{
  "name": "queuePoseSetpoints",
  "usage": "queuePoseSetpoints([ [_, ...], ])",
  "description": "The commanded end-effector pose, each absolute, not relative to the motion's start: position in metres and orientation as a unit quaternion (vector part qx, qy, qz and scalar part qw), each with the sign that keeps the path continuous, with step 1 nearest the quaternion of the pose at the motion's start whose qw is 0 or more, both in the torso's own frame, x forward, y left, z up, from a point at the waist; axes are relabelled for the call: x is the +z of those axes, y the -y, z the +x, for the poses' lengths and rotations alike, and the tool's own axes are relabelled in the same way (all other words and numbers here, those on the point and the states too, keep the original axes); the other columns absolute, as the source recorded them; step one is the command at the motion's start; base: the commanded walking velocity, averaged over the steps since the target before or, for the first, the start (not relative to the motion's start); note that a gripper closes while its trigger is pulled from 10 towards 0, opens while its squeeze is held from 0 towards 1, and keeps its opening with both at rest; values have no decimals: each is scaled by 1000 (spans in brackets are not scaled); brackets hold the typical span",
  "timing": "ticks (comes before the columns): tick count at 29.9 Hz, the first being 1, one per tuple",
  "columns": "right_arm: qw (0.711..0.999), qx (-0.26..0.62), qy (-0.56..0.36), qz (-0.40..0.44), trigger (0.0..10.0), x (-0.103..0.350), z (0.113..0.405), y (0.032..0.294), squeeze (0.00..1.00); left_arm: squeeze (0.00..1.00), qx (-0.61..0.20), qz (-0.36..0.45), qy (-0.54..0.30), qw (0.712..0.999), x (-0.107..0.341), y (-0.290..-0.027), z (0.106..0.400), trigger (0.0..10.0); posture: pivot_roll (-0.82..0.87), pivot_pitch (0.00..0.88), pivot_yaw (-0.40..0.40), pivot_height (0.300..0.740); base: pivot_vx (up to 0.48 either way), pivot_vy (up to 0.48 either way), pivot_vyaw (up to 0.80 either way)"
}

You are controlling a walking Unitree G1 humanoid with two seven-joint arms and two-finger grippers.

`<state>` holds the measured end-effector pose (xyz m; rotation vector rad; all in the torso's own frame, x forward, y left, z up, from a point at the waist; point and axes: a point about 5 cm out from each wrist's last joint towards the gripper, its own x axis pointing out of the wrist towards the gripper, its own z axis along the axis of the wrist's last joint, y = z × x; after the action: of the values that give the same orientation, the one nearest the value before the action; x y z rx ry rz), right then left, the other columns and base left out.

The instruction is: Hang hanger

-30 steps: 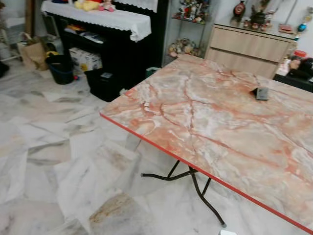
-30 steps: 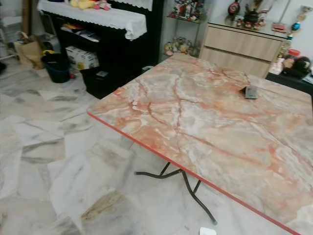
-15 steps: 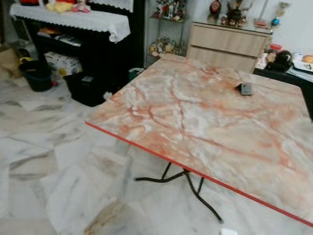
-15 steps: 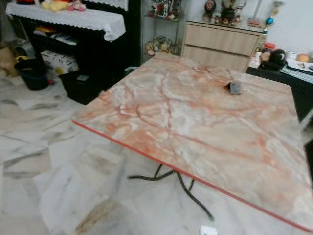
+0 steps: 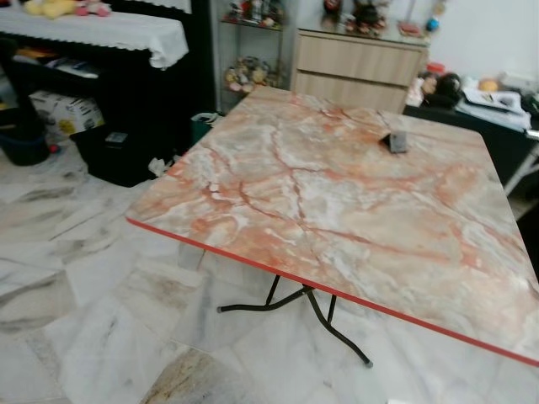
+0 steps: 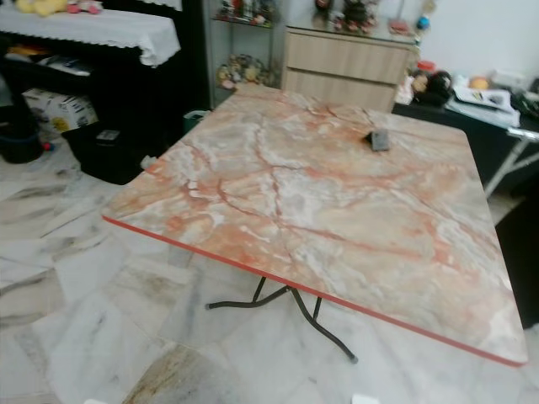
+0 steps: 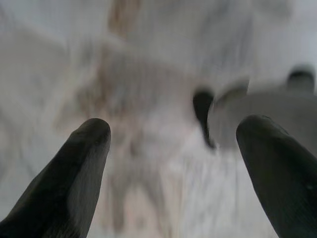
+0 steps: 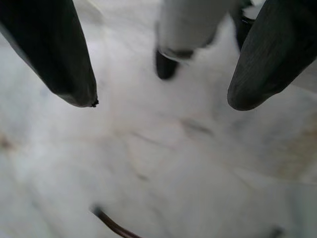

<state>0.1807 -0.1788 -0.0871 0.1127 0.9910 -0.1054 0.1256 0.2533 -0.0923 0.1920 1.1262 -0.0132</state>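
**Looking for the hanger, both grippers empty**

A marble-pattern table (image 5: 354, 210) with a red edge stands ahead on a pale tiled floor (image 5: 76, 278); 1 small dark object (image 5: 396, 142) lies near its far side. No hanger can be made out on it. The left gripper (image 7: 173, 144) and right gripper (image 8: 161, 89) hang over the floor, the 2 fingers of each spread wide and holding nothing. Best approach, I judge: scan steadily, skirt the table corner and its black legs (image 5: 324, 316).
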Motion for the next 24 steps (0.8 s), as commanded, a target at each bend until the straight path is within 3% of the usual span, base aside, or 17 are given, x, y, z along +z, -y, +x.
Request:
queuePoseSetpoints([
  [1,876,-54,-468,107,10000,-79,195,187,0,0,6,18,-430,903,-74,-217,189,10000,95,35,-103,740,0,0,0],
  [11,875,-58,-468,106,10000,-80,194,187,0,0,-5,27,-440,898,-79,-212,181,10000,101,12,-111,740,0,-259,0],
  [17,876,-49,-471,93,10000,-80,194,187,0,0,-6,25,-437,899,-78,-210,183,10000,101,3,-110,740,0,-382,-792],
  [24,878,-58,-465,102,10000,-79,195,187,0,0,-11,26,-431,902,-76,-207,188,10000,99,23,-113,740,0,-383,0],
])
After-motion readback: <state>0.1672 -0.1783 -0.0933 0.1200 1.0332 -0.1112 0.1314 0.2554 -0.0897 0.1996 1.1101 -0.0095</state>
